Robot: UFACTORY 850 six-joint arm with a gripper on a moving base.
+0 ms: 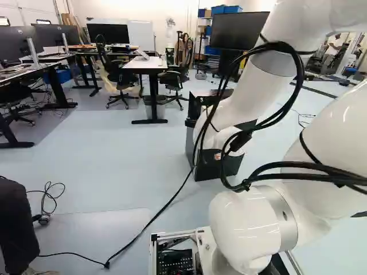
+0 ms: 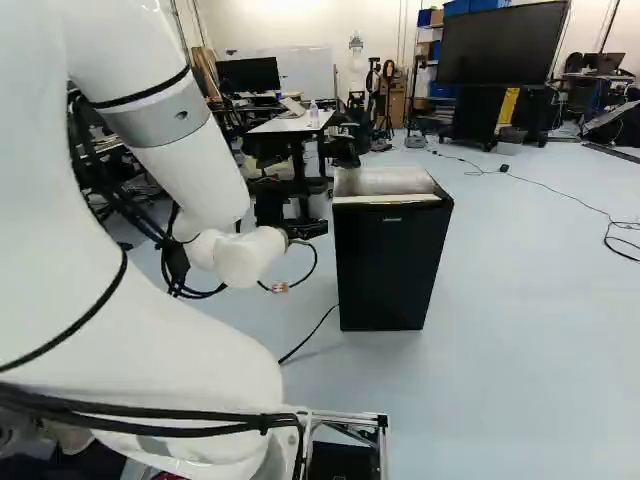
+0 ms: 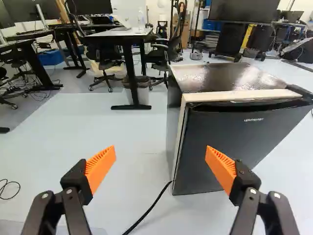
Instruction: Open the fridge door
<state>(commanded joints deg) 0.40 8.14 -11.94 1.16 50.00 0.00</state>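
A small black fridge [image 2: 388, 265] stands on the floor just right of the arm's wrist in the right base view; the arm partly covers it in the left base view. Its dark door [image 3: 230, 142] looks shut against the pale front frame [image 3: 239, 95], with a recess along the door's upper edge. The gripper [image 3: 160, 156] is open in the wrist view, nothing between its orange pads. The fridge lies ahead of it and toward its right finger, apart from both fingers. In the left base view the wrist and cables hide the fingers.
A black cable [image 3: 151, 208] runs over the floor to the fridge's foot. Behind the fridge stand a desk [image 3: 128, 34] and office chairs [image 3: 105, 58]. A large screen [image 2: 503, 48] on a stand is farther back. A person's dark-clothed leg [image 1: 17, 220] is close at the left base view's left edge.
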